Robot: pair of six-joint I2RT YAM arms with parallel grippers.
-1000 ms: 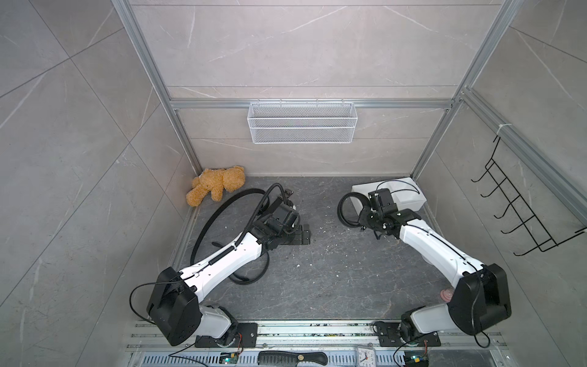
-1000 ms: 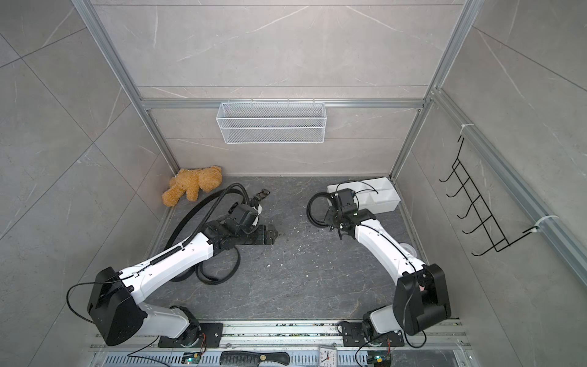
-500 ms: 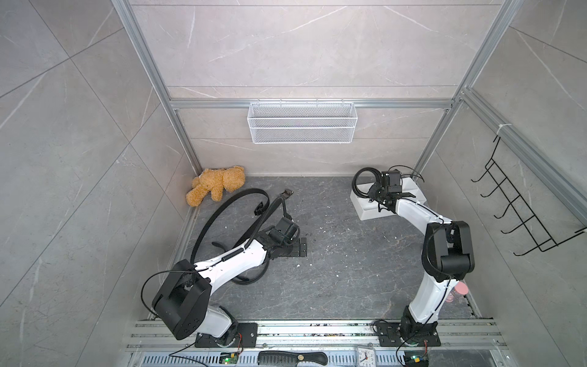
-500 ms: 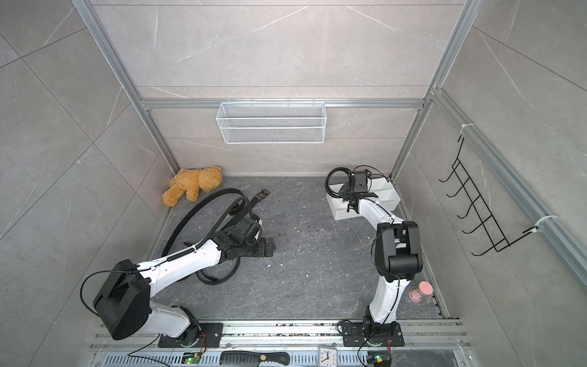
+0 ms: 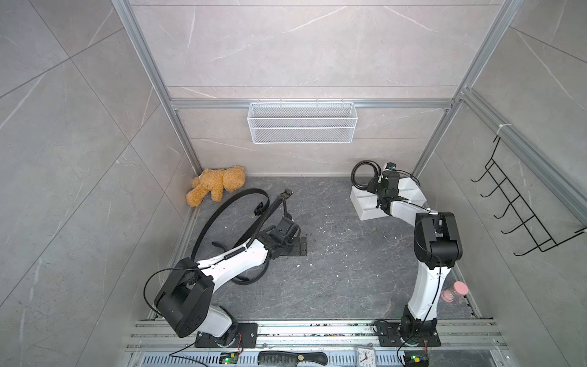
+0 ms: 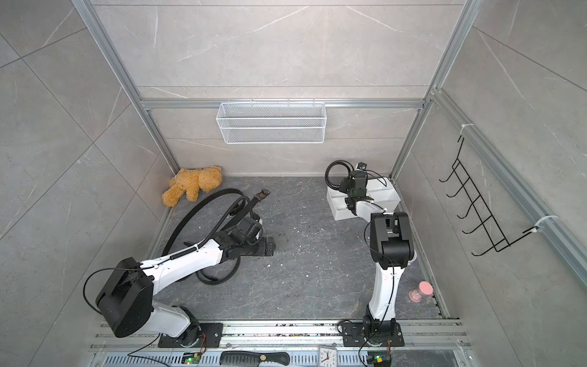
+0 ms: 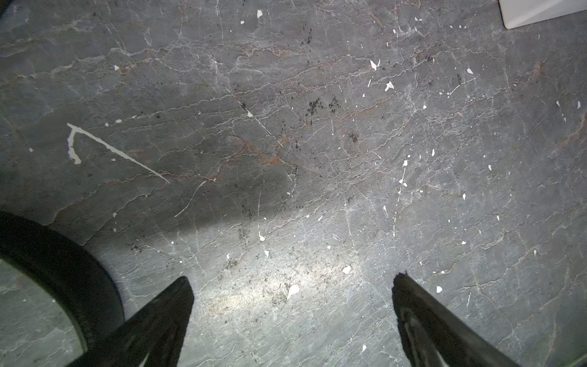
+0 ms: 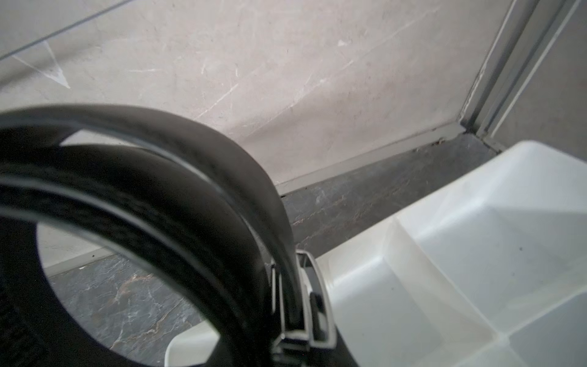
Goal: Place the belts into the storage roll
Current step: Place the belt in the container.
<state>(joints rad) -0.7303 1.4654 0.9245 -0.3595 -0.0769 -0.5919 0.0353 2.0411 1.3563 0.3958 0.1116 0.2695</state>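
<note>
Grey floor [image 5: 343, 254], coiled belt [image 5: 353, 174] in right end effector [image 5: 375, 185]

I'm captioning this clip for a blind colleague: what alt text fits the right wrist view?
A coiled black belt fills the foreground, close to the camera, its metal buckle next to the rim of the white divided storage tray, whose visible compartments are empty. Behind them are a dark stone floor and a pale marbled wall.

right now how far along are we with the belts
Done: nothing yet; the tray looks empty where visible. In hand: the right gripper holds a coiled belt by the tray's end, not yet released. To do: the other belts lie loose on the floor by the open left gripper.
</note>
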